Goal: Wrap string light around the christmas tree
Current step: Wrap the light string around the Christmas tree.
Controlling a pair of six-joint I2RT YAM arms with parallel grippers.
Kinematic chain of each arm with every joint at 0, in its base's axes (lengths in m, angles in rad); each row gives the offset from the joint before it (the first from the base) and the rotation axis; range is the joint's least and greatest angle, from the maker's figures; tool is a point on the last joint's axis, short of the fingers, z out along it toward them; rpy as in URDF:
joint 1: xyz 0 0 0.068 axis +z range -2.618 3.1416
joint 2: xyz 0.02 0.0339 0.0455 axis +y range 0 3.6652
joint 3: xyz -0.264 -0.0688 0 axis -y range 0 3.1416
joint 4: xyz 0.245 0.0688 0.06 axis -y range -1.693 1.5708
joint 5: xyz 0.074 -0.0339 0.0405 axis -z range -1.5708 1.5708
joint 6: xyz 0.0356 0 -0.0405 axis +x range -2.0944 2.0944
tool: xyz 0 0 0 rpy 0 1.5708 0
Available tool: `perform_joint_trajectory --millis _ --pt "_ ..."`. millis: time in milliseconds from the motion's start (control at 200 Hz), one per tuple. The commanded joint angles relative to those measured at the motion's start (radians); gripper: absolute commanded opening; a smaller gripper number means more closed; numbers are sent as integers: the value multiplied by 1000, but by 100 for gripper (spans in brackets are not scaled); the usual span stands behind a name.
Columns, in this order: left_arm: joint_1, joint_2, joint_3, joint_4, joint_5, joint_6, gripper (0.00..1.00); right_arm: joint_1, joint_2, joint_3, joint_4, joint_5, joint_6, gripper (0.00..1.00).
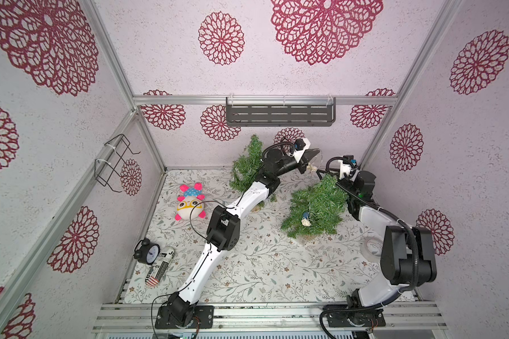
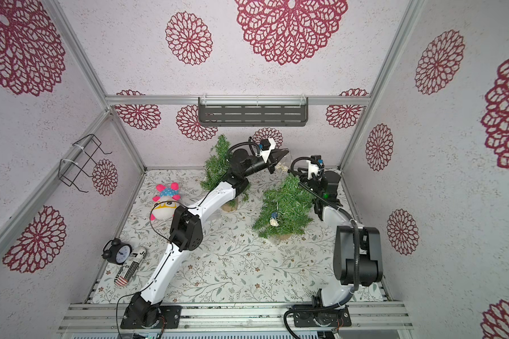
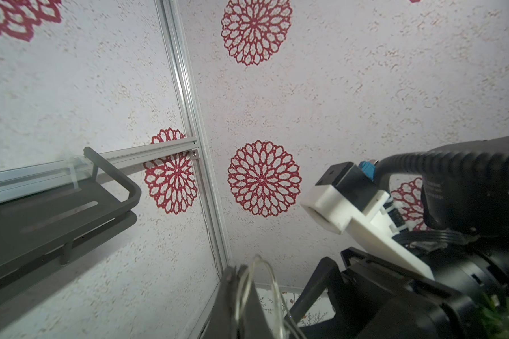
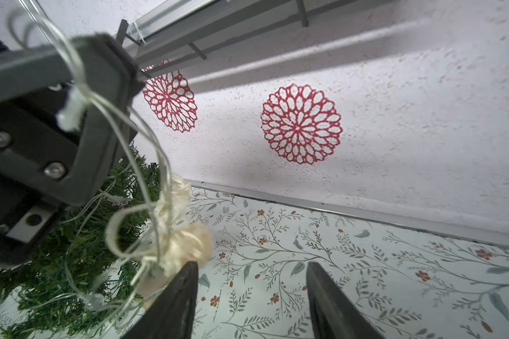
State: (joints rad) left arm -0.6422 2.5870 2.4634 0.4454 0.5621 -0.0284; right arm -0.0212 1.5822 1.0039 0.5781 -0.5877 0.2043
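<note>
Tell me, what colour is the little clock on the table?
Black, with a pale dial; the clock shows best in a top view.

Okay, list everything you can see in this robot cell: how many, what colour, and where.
far Christmas tree: one, green, by the back wall, behind the left arm
near Christmas tree: one, green, on the right side of the table
ornament: one, blue and white, on the near tree
string light: one, clear wire, looped around the left gripper
plush toy: one, pink, blue and cream, left of the table
alarm clock: one, black, front left
printed can: one, black and white, beside the clock
tape roll: one, clear, front right
shelf: one, dark grey, on the back wall
wire rack: one, black, on the left wall
left gripper: shut on the string light
right gripper: open, empty
</note>
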Motion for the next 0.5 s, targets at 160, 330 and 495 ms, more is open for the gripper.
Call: perform_joint_trajectory --millis 160,330,495 --pt "12 -85 -26 -117 59 52 0 -6 -42 201 -335 58 -109 74" --pt "11 -76 -14 -122 47 51 0 -5 -41 216 -340 -34 -97 73" --pt "6 -75 -3 -131 55 47 0 9 6 286 -385 -93 -116 73"
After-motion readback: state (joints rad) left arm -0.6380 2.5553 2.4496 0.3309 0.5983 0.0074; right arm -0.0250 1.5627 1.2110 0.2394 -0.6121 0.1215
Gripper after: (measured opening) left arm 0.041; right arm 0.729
